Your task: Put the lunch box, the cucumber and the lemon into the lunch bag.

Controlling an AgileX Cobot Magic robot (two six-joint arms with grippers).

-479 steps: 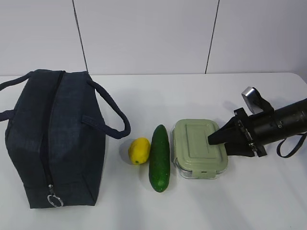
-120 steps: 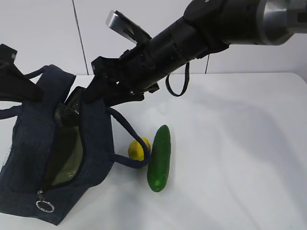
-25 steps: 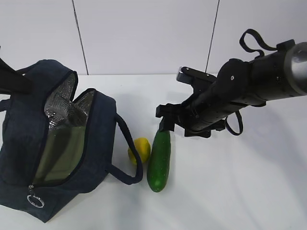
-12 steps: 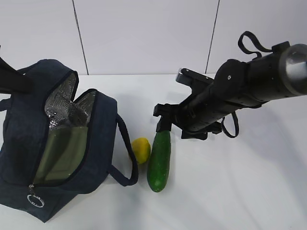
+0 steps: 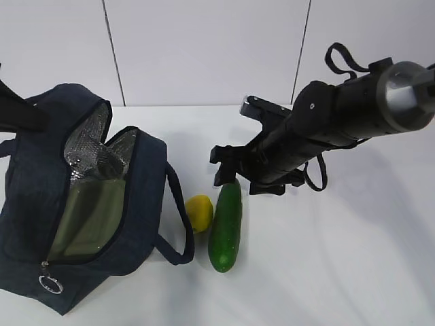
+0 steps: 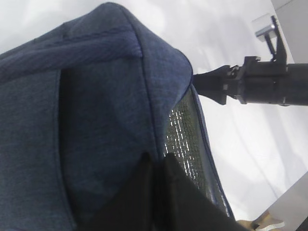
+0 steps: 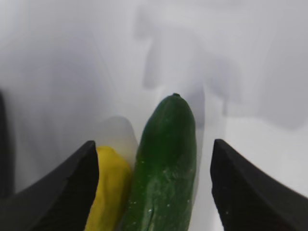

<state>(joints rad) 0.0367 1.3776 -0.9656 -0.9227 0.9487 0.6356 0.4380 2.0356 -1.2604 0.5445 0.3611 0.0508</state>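
Right tool [image 7: 153,192] gapes wide astride cucumber [image 7: 166,168], gripping nothing; only wrist cam shows lemon [image 7: 107,192] w/in that span. Left tool [image 6: 154,202] pinched tight on lunch bag [image 5: 81,204] edge, mostly cut off; lunch box [image 5: 88,214] half hidden inside

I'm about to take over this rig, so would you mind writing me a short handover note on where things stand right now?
Left gripper: shut on the lunch bag, pinching its fabric edge so the top gapes.
Right gripper: open, empty, fingers straddling both the cucumber and the lemon.
Done: lunch box lies inside the bag, its green lid visible through the opening.
On the table: cucumber and lemon side by side, right of the bag.
Left: grasp and bag the cucumber, then the lemon.
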